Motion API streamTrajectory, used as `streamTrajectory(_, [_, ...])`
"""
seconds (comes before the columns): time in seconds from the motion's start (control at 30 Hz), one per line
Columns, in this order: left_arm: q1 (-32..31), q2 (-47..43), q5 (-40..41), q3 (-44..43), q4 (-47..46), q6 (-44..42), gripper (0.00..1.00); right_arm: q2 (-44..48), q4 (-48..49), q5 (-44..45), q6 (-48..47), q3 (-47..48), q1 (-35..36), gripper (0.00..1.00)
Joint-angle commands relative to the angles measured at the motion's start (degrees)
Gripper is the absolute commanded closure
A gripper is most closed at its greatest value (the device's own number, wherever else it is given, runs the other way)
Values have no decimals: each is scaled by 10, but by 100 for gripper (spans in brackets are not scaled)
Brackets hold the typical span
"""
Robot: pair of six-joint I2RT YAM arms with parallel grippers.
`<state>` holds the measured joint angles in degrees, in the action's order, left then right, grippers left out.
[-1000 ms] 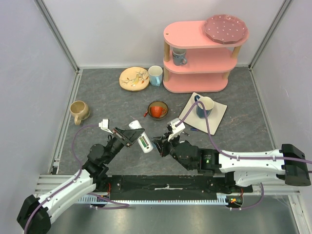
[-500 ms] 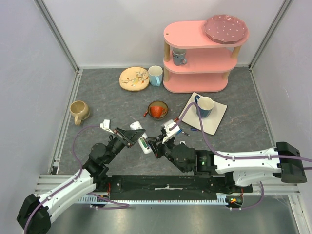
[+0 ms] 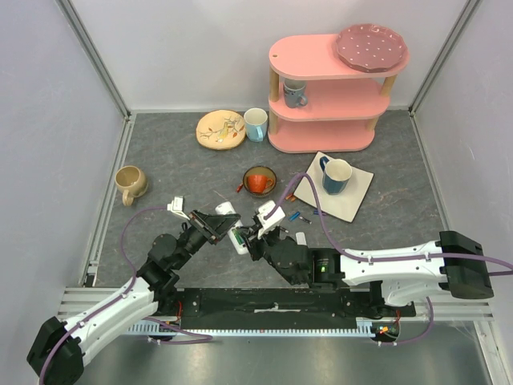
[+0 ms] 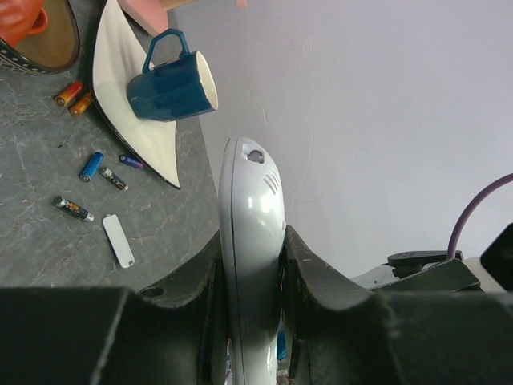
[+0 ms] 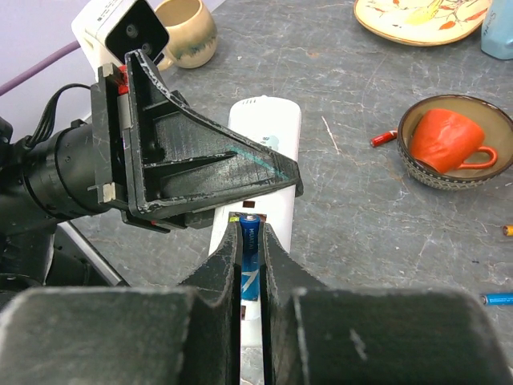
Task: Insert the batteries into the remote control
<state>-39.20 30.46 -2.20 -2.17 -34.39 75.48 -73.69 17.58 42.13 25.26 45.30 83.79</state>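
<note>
My left gripper (image 3: 218,228) is shut on the white remote control (image 3: 237,237) and holds it above the table near the front middle. In the left wrist view the remote (image 4: 250,184) stands on edge between the jaws. My right gripper (image 3: 255,239) is shut on a blue battery (image 5: 250,249). The battery's tip is at the open slot of the remote (image 5: 268,136), just below the left gripper (image 5: 192,168). Several loose batteries (image 4: 90,166) lie on the table beside the remote's white cover (image 4: 119,241).
An orange cup in a brown bowl (image 3: 259,182) sits behind the grippers. A blue mug (image 3: 336,175) stands on a white napkin (image 3: 357,192) at the right. A tan mug (image 3: 130,183), a plate (image 3: 220,129), a light cup (image 3: 256,124) and a pink shelf (image 3: 329,88) stand farther back.
My right gripper has moved left with the blue battery, up to the remote's slot. The left gripper has kept the remote almost still.
</note>
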Motion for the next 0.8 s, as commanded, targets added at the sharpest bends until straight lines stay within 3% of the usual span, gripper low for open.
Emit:
streamTrajectory(0.0, [0,0,-14,49,-16,20,98,-6,36,33,-16,23,3,100])
streamTrajectory(0.37, [0,-5,-18,50,-16,21,98,-26,36,36,-22,25,4,100])
streamTrajectory(0.77, [0,-30,-2,49,-13,13,98,-24,-43,11,15,25,3,100])
